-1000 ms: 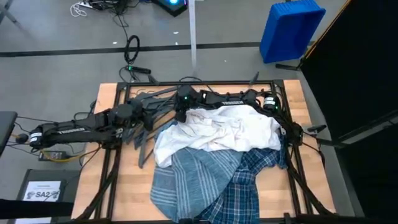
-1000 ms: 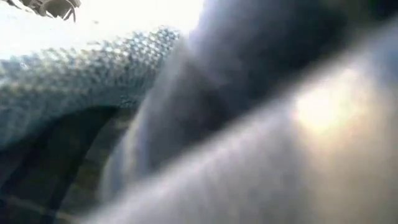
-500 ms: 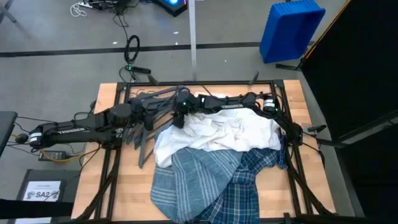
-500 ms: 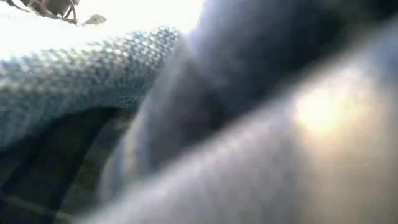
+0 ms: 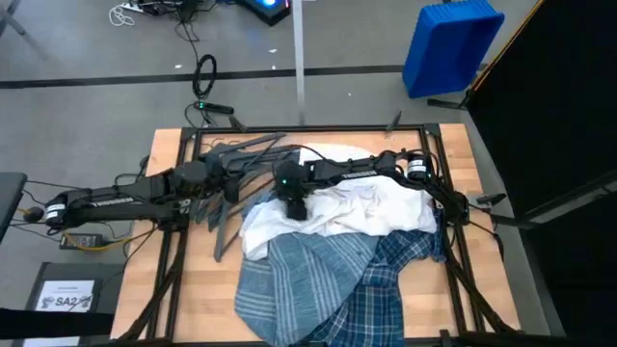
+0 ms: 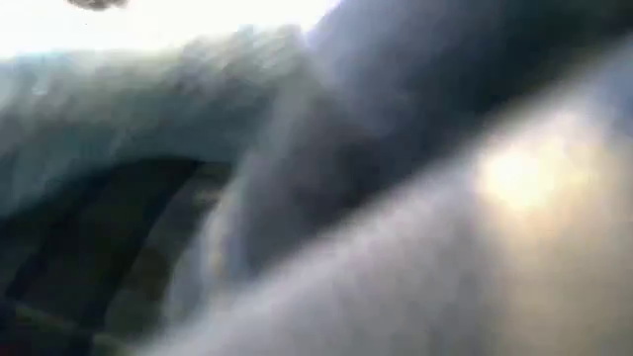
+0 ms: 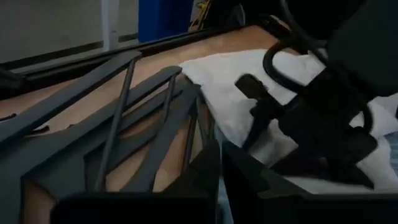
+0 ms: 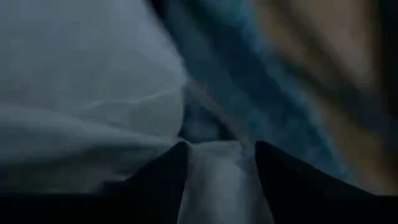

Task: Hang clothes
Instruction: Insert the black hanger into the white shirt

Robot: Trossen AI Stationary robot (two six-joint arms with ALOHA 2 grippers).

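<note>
— Where are we? The three shirts lie heaped mid-frame on the surface [image 5: 164,289]: white shirt [image 5: 371,207] above, striped shirt [image 5: 289,280] and plaid shirt [image 5: 386,280] below.

— We're at the pickup, we'd say. Our right end effector [image 5: 292,204] sits open on the white shirt's left edge, cloth between its fingers; next it must close and lift. Our left end effector [image 5: 220,173], shut, waits at the hangers [image 5: 231,154].

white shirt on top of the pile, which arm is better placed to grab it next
Right. The right gripper is down on the plain white collared shirt, its open fingers straddling a fold of white cloth. The left gripper sits among the dark grey plastic hangers, beside the pile, not over the shirt.
</note>
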